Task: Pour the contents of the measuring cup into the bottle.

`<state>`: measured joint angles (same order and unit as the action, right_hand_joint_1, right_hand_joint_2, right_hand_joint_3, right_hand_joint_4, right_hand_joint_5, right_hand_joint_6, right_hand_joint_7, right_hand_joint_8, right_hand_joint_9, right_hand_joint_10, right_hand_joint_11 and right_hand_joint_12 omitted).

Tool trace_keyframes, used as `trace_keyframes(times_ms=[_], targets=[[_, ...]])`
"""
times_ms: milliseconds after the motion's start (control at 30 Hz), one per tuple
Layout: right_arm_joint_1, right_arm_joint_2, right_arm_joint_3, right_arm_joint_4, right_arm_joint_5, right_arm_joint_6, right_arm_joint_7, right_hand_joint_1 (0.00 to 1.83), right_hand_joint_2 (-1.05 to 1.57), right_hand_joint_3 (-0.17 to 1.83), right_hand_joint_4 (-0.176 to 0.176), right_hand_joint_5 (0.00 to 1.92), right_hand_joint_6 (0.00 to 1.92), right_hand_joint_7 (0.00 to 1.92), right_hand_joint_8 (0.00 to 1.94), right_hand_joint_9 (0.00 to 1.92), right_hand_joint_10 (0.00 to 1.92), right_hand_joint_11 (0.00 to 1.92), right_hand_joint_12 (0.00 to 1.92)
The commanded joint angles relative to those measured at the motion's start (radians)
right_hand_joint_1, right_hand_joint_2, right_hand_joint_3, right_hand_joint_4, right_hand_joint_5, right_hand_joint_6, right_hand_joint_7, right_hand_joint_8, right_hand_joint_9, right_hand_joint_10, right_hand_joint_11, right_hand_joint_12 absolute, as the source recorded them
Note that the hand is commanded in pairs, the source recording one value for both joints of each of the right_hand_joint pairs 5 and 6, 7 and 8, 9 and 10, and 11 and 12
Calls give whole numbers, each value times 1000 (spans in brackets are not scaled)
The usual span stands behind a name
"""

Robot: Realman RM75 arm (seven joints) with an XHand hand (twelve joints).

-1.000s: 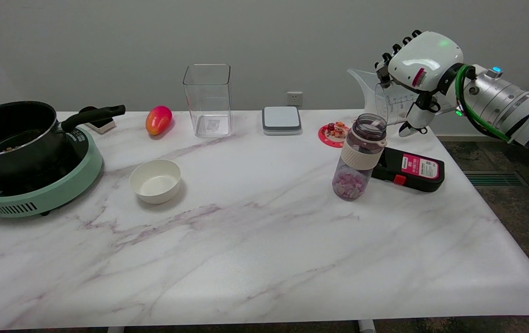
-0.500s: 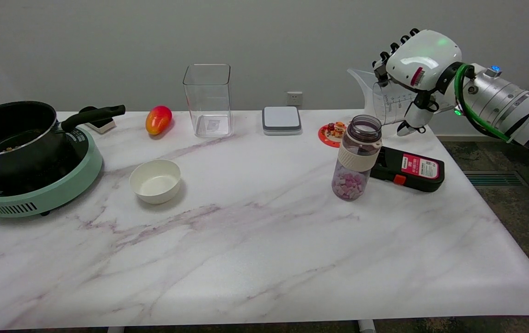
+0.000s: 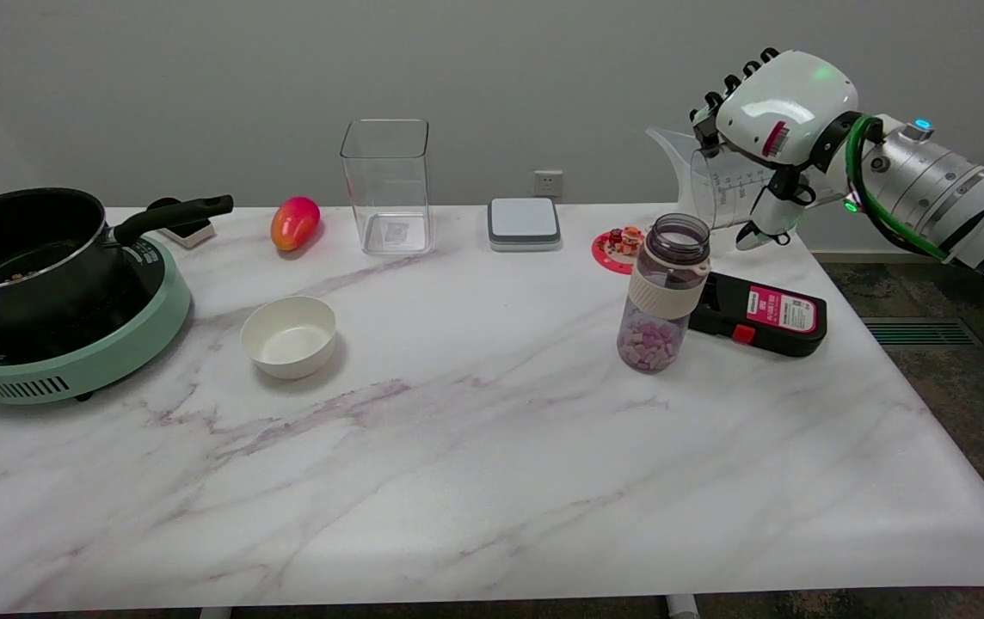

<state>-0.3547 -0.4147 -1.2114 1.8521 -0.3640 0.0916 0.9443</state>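
Right hand (image 3: pixel 780 120) raised, gripping measuring cup (image 3: pixel 716 185) (tipped on its side)

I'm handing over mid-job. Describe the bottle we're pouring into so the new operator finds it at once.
Start at the marble table's right side, where the right hand holds a clear measuring cup in the air. Below and just left of its spout stands the bottle, touching a flat black device. It alone is tinted, open-topped, cream-banded, with pink-purple pieces at its bottom.
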Motion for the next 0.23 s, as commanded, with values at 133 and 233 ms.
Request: trace_keyframes(times_ms=[133,233], targets=[[16,-195,174,9,50,95,8,1500,639,1122,0,1653,1653,1575,1575,1484,1484,1265,1265],[40,-274,225,9,70,129,4,1497,668,1099,0,1670,1670,1586,1586,1490,1490,1274,1274]])
